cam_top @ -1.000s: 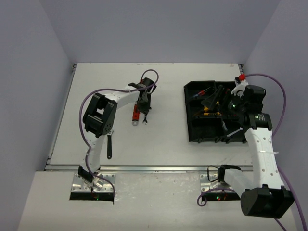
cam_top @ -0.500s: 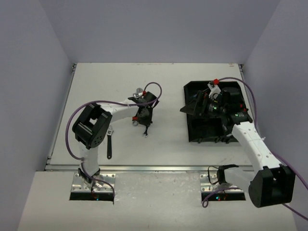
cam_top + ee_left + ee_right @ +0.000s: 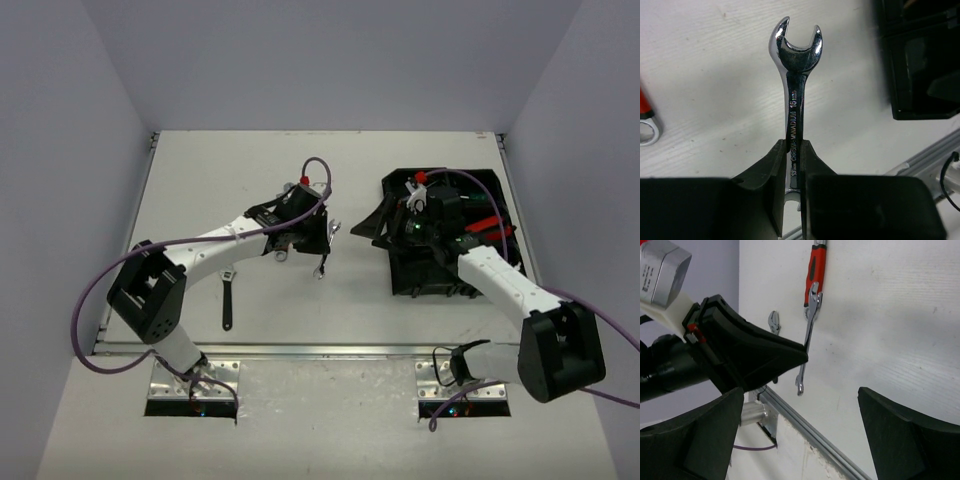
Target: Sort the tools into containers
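Note:
My left gripper (image 3: 322, 243) is shut on a silver open-ended wrench (image 3: 320, 268) and holds it above the table, left of the black organiser tray (image 3: 410, 280). In the left wrist view the wrench (image 3: 795, 75) sticks straight out from between the closed fingers (image 3: 765, 170), with the gripper (image 3: 794, 150) over bare table. A red-handled wrench (image 3: 283, 245) lies on the table under the left arm. My right gripper (image 3: 385, 222) is open and empty at the tray's left edge, facing the left gripper. In the right wrist view its gripper (image 3: 800, 435) points at the held wrench (image 3: 807, 340).
A black-handled tool with a silver head (image 3: 227, 298) lies near the table's front left. The tray holds several tools, among them a red one (image 3: 490, 225). The red-handled wrench (image 3: 815, 267) and the table's front rail (image 3: 810, 425) show in the right wrist view.
My left arm has lifted the silver wrench off the table and carried it right, towards the tray. My right gripper has moved left from over the tray to its left edge.

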Robot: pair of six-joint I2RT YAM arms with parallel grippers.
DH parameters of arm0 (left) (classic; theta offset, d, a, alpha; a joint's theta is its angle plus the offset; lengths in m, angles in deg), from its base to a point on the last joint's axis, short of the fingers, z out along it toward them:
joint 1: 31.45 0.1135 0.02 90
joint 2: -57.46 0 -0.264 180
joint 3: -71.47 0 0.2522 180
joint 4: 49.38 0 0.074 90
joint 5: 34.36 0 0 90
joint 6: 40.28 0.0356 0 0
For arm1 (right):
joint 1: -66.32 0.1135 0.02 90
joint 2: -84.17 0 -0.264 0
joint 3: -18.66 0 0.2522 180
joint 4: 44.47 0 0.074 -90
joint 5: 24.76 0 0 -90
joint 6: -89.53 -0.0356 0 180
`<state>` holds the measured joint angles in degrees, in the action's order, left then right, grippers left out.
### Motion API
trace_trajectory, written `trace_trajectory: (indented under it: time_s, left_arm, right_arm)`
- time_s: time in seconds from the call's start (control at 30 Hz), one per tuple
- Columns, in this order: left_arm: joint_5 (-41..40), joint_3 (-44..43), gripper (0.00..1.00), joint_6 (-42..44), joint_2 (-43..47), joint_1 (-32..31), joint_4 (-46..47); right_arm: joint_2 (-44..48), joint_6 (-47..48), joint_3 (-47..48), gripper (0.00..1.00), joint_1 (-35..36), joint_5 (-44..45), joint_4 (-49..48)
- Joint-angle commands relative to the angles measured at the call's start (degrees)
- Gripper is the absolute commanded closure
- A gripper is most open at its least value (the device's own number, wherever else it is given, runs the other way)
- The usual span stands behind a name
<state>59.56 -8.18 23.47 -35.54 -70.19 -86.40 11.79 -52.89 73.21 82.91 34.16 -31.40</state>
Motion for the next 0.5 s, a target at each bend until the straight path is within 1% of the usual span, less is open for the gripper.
trace_trajectory:
  time_s: [0.0, 0.17, 0.23, 0.43, 0.47]
  left_arm:
    - [6.77, 1.38, 1.00, -2.01, 5.55, -0.91, 7.13]
    - [9.87, 1.30, 1.00, -2.85, 7.70, -1.86, 8.93]
    - [10.79, 1.38, 1.00, -3.07, 8.53, -2.30, 9.45]
    - [12.42, 2.09, 1.00, -3.11, 10.14, -2.76, 10.77]
    - [12.45, 2.11, 1.00, -3.03, 10.20, -2.83, 10.79]
  right_arm:
    - [-2.13, -4.82, 0.83, 0.09, 2.69, 4.10, -7.38]
    - [-5.76, -5.95, 3.24, 0.16, 5.82, 6.65, -7.45]
    - [-7.19, -7.03, 3.33, 0.20, 6.65, 7.34, -8.49]
    - [-9.26, -9.28, 3.22, 0.41, 8.44, 8.23, -12.25]
    - [-9.45, -9.40, 3.47, 0.48, 8.73, 7.90, -12.81]
